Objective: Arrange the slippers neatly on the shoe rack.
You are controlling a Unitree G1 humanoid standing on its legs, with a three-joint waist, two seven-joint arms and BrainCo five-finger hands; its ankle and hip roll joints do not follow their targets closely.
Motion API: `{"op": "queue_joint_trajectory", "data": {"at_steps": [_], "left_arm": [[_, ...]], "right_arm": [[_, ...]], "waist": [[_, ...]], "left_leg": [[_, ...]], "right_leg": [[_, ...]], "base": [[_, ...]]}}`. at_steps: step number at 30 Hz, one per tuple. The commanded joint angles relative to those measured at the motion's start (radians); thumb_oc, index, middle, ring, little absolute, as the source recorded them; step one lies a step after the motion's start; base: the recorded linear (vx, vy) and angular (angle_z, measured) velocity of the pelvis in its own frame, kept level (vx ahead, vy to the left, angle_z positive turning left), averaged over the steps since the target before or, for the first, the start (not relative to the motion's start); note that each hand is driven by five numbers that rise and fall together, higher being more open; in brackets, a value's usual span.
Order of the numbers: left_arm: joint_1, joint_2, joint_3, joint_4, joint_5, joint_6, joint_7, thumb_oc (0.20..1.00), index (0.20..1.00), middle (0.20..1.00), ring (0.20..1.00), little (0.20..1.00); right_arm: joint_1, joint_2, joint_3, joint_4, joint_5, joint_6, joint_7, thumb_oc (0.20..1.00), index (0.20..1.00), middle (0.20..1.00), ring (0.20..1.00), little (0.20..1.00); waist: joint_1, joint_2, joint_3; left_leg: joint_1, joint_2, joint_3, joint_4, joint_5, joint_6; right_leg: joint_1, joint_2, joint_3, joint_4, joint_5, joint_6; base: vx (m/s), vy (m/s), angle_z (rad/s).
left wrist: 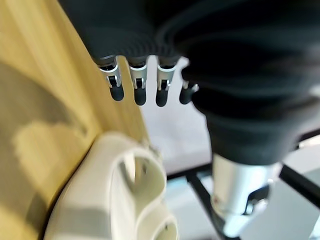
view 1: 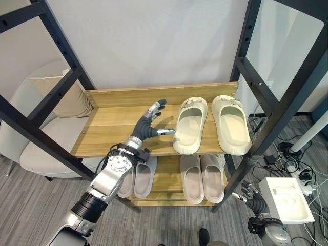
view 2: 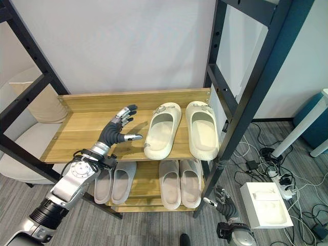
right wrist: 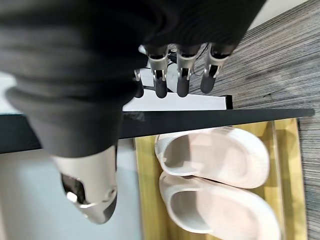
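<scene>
Shoe rack [view 1: 102,134] first: I see a wooden two-shelf unit standing against the white wall, inside a black metal frame [view 1: 287,102]. A pale armchair [view 1: 36,148] with a beige cushion [view 1: 64,97] sits to its left, and on the grey floor to the right lies a white box [view 1: 287,199] beside a tangle of cables.

On the right half of the top shelf I have a cream pair: the left cream slipper [view 1: 189,125] sits slightly angled, its heel swung left, and the right cream slipper [view 1: 231,123] lies straight, just beside it. Below, the lower shelf carries two more pairs, a grey pair [view 1: 137,178] on the left and a pale pair [view 1: 202,178] on the right.

My left hand [view 1: 148,125] hovers over the top shelf with fingers spread and straight, thumb pointing toward the angled slipper, holding nothing. My right hand [view 1: 252,197] hangs low near the rack's right post, fingers relaxed and empty.
</scene>
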Motion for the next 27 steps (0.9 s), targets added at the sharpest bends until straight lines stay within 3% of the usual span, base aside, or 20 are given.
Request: {"op": "queue_joint_trajectory", "data": {"at_steps": [1,13,20,27], "left_arm": [[-0.071,0.043,-0.012,-0.007,-0.130,-0.005,-0.030,1.000,1.000,1.000,1.000,1.000],[-0.085,-0.009,-0.083,0.016,-0.152,0.046,-0.040,1.000,1.000,1.000,1.000,1.000],[-0.123,-0.112,-0.128,0.061,-0.223,0.056,-0.008,1.000,1.000,1.000,1.000,1.000],[-0.139,-0.159,-0.121,0.050,-0.270,0.049,0.035,1.000,1.000,1.000,1.000,1.000]], "right_arm": [[-0.023,-0.019,0.030,-0.066,0.003,-0.017,-0.015,1.000,1.000,1.000,1.000,1.000],[-0.037,-0.014,0.056,-0.092,0.004,0.009,-0.031,1.000,1.000,1.000,1.000,1.000],[-0.048,-0.009,0.070,-0.102,0.010,0.018,-0.049,1.000,1.000,1.000,1.000,1.000],[-0.055,-0.001,0.082,-0.111,0.013,0.018,-0.073,1.000,1.000,1.000,1.000,1.000]], "waist": [[-0.003,-0.037,-0.035],[-0.009,-0.035,-0.040],[-0.017,-0.038,-0.040],[-0.019,-0.039,-0.035]], "left_leg": [[-0.019,0.013,-0.054,-0.006,-0.036,-0.009],[-0.025,0.012,-0.053,-0.006,-0.034,-0.009],[-0.027,0.013,-0.050,-0.006,-0.031,-0.008],[-0.026,0.014,-0.048,-0.006,-0.030,-0.007]], "right_leg": [[0.026,-0.032,0.006,0.010,-0.086,0.067],[0.019,-0.032,0.009,0.009,-0.082,0.068],[0.015,-0.032,0.013,0.008,-0.080,0.066],[0.015,-0.030,0.019,0.009,-0.081,0.064]], "base": [[0.00,0.000,0.00],[0.00,0.000,0.00],[0.00,0.000,0.00],[0.00,0.000,0.00]]}}
